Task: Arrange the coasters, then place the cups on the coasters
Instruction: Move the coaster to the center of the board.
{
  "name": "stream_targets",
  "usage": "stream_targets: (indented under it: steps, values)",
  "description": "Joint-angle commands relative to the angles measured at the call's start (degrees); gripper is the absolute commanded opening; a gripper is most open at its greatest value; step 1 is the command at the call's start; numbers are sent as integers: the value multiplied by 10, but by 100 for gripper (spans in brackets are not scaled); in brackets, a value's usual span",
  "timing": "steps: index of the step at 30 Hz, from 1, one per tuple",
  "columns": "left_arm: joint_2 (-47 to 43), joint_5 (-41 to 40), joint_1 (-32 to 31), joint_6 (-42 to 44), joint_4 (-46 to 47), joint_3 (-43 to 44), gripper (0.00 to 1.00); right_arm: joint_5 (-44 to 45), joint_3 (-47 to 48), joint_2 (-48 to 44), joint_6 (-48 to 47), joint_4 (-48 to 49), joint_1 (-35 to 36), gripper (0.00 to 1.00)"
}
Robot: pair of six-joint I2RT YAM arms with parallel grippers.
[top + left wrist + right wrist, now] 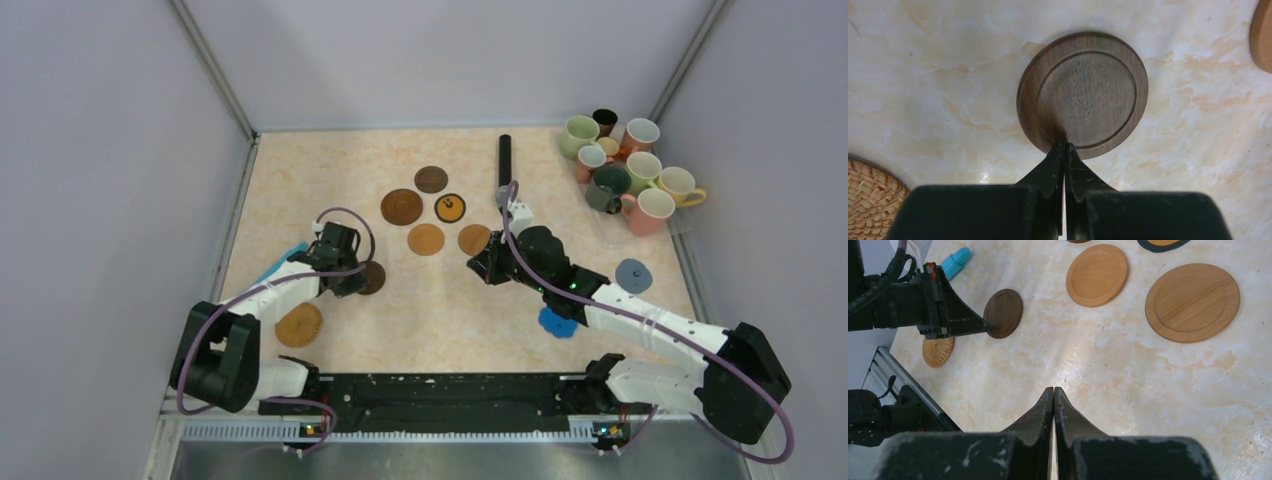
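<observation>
The dark wooden coaster (1083,92) lies flat on the table (923,75). It sits apart from the cluster of five round coasters (426,239) farther back, and just beyond the woven coaster (299,324). The left gripper (1064,149) is clenched, its jaws pressed together with nothing visibly between them. Its tips rest on the coaster's near rim, which looks like a contact for pushing or dragging, not a pinch. The right gripper (1053,391) is likewise clenched and empty, well above bare table near the cluster. The cups (628,170) stand bunched at the far right corner, none on a coaster.

To do this step well, I'd press down steadily and slide the disc slowly toward the cluster (a thin disc can pivot or slip out from under a single contact point). Steer along its centre line — and stop short, so it lands beside its neighbours without overlapping and leaves room for a cup's handle.
</observation>
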Motion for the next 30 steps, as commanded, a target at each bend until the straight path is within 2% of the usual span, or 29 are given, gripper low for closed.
stream_targets:
  steps: [1,5,13,17,22,30]
  values:
    - [-18,-11,2,-13,-7,-16,0,-5,-1,-13,2,26,3,0]
    - [-27,-13,2,-19,2,-33,0,-6,-2,-10,2,26,3,0]
    - [15,7,2,-30,51,-19,0,-8,2,0,2,31,3,0]
    - [39,-17,2,-29,77,7,0,-12,3,6,6,37,3,0]
    - [109,-34,3,-29,71,67,0,-13,7,7,5,31,3,0]
    - [164,-38,7,-30,97,97,0,-5,10,0,2,21,3,0]
